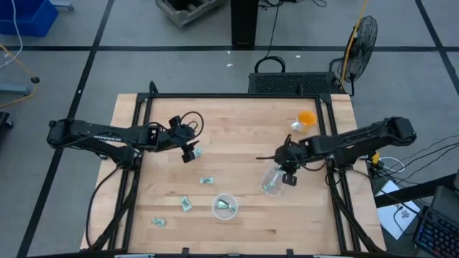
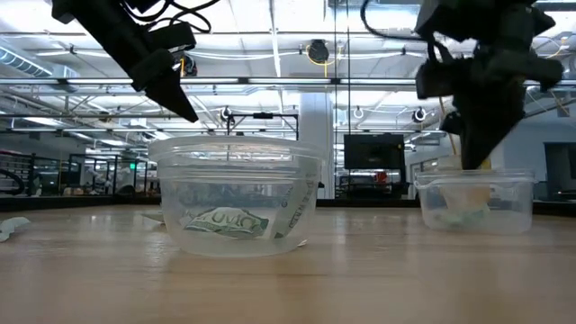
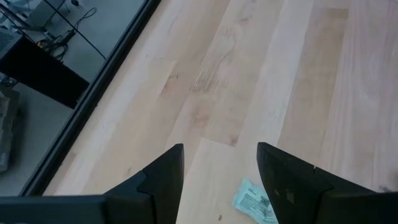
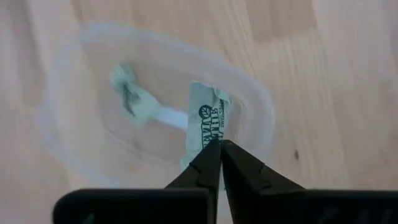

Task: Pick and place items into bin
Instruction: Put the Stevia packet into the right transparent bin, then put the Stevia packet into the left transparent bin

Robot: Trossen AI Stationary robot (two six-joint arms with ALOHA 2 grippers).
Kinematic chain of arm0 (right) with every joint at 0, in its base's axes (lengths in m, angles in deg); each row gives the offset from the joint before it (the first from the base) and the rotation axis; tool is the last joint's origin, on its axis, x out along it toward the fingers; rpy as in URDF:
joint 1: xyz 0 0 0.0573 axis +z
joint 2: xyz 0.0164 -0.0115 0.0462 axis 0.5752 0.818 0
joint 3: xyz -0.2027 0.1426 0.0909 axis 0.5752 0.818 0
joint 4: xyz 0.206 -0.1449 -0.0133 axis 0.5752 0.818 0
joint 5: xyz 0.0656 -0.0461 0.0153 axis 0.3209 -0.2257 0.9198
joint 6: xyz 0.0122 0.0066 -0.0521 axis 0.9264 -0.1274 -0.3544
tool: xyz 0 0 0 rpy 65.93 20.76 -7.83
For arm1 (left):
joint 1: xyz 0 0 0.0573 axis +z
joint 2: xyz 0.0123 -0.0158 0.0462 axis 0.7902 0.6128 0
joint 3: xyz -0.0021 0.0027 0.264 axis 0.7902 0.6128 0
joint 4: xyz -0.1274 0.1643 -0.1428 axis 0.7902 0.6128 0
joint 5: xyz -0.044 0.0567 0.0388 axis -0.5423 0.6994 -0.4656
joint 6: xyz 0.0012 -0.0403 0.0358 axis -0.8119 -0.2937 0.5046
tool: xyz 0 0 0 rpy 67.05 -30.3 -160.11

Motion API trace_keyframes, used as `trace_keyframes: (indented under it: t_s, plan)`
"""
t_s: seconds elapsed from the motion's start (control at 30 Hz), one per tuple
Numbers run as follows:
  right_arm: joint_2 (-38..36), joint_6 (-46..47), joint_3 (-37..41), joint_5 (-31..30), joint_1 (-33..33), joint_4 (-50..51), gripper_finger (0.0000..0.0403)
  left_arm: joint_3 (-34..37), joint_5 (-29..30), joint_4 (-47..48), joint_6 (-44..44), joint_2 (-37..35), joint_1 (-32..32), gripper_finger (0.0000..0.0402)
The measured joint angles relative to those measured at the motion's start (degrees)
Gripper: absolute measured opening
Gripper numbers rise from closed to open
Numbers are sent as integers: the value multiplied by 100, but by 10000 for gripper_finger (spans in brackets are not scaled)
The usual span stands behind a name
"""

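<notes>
Right gripper (image 4: 220, 144) clenched on wrapped piece (image 4: 205, 121) over clear cup (image 4: 261, 118); left gripper (image 3: 221, 165) half open.

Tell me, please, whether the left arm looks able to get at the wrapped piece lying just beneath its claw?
Probably yes. The left claw hangs open above the bare table, and the wrapped piece lies flat by one finger, with nothing covering it.
</notes>
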Motion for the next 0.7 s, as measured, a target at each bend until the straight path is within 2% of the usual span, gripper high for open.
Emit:
trace_keyframes:
  t_s: [0.3, 0.4, 0.5, 0.7]
  plan:
    - [206, -318, 25, -22, -16, 81, 80, 0, 0, -20, 91, 0, 0, 209]
    - [183, -324, -45, -24, -83, -29, 99, 0, -158, -18, -43, 0, 0, 209]
    - [90, -557, -129, -30, -89, -630, 109, 0, -399, 47, -506, 0, -2, 209]
    - [-110, -2030, -131, -125, -87, -2464, 109, 195, -514, 94, -1231, 152, -15, 209]
